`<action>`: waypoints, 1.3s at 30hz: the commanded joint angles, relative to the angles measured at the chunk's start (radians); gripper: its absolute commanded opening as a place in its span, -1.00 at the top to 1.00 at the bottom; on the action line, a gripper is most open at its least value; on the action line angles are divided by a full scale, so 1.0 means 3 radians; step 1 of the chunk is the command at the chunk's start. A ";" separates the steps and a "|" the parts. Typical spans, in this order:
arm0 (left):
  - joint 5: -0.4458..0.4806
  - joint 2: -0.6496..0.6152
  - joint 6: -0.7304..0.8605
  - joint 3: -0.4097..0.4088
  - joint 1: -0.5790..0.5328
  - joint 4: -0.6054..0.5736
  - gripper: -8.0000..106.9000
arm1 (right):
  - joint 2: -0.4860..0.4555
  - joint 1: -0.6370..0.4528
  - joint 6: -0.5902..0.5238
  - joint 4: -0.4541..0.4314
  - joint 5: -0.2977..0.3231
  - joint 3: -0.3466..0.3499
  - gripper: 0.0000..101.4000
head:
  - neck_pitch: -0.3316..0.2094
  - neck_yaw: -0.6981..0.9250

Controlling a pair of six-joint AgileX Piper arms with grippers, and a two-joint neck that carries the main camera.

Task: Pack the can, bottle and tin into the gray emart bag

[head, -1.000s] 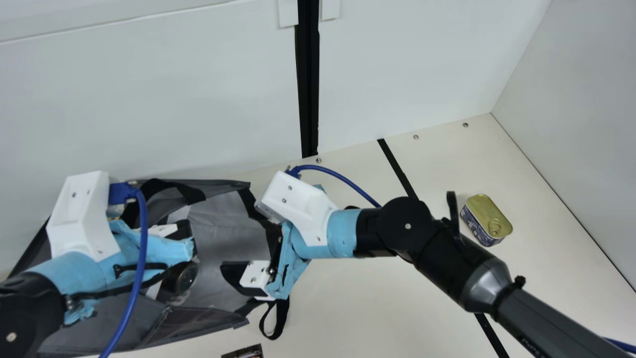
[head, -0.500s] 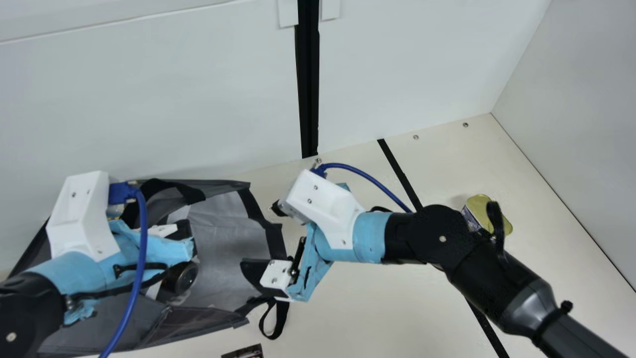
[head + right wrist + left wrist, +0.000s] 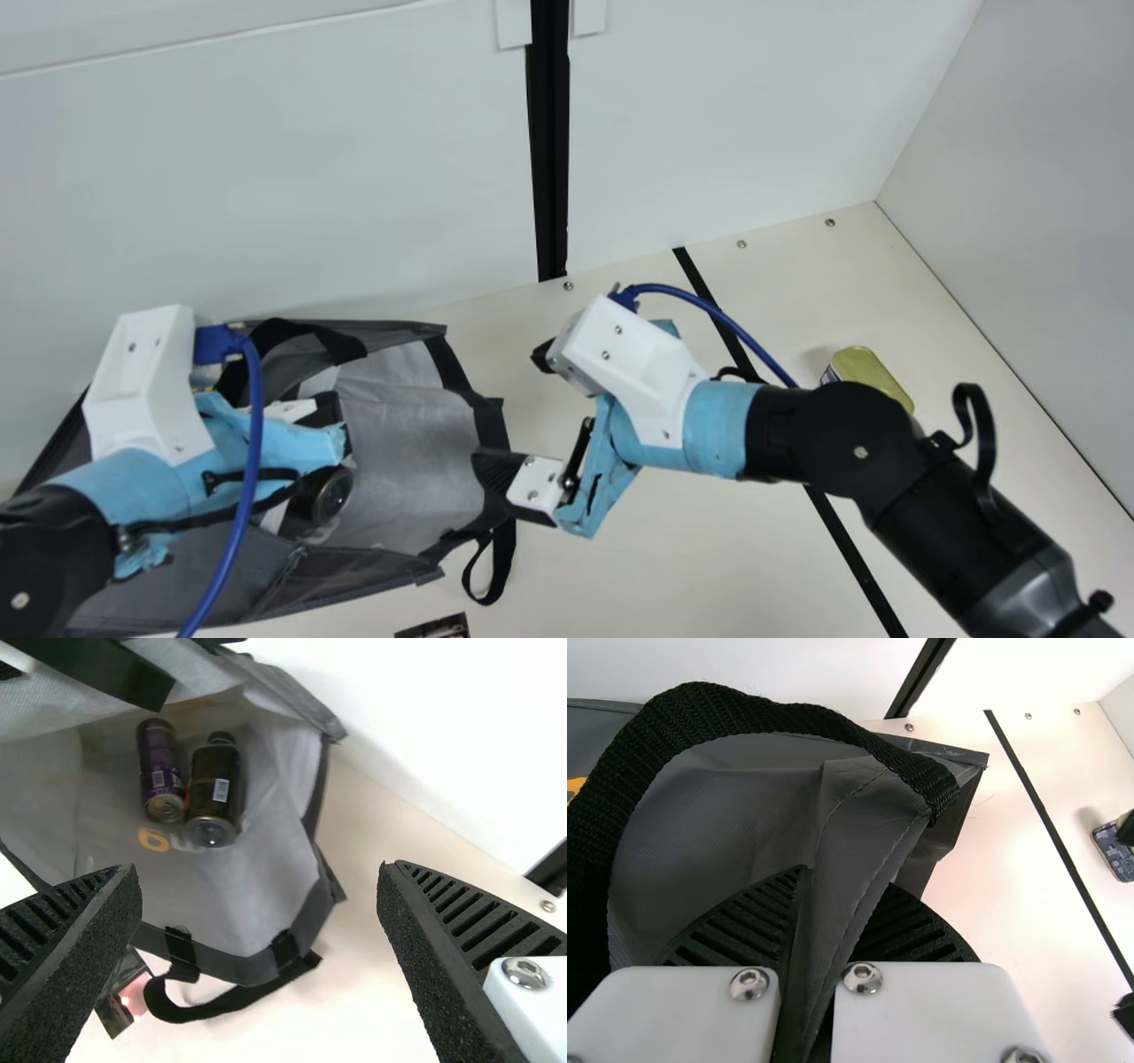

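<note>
The left gripper [image 3: 292,443] is at the gray bag [image 3: 403,443], which lies with its mouth towards the right; in the left wrist view my left gripper [image 3: 843,904] is shut on the bag's gray edge [image 3: 855,815], below a black handle. Just outside the mouth, the right gripper [image 3: 519,411] stands open and empty; the right wrist view shows that gripper [image 3: 259,873] with fingers wide apart, facing the bag [image 3: 239,912]. Inside lie the purple can [image 3: 159,771] and dark bottle [image 3: 214,788], side by side. The tin [image 3: 868,372] sits at the table's right, partly behind my right arm.
A small dark printed object [image 3: 436,627] lies near the front edge, close to a loose black strap [image 3: 501,567]. White walls rise behind and at the right. Bare tabletop [image 3: 673,549] stretches between the bag and the black line.
My right gripper has moved right, from over the bag's mouth to just outside it, and its arm now covers part of the tin. The left arm and the bag have kept still.
</note>
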 commanded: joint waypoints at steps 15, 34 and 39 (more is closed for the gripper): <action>0.0000 0.0000 0.0000 0.0000 0.0000 0.0000 0.68 | -0.0378 -0.0365 0.0204 -0.0231 0.0160 0.0075 -0.79 | -0.0076 -0.0003; 0.0000 0.0000 0.0000 0.0000 0.0000 0.0000 0.68 | -0.0728 -0.0976 0.0231 -0.0341 0.0396 0.0111 -0.79 | -0.0076 -0.0003; 0.0000 0.0000 0.0000 0.0000 0.0000 0.0000 0.68 | -0.0777 -0.1169 0.0232 -0.0391 0.0435 0.0086 -0.79 | -0.0076 -0.0003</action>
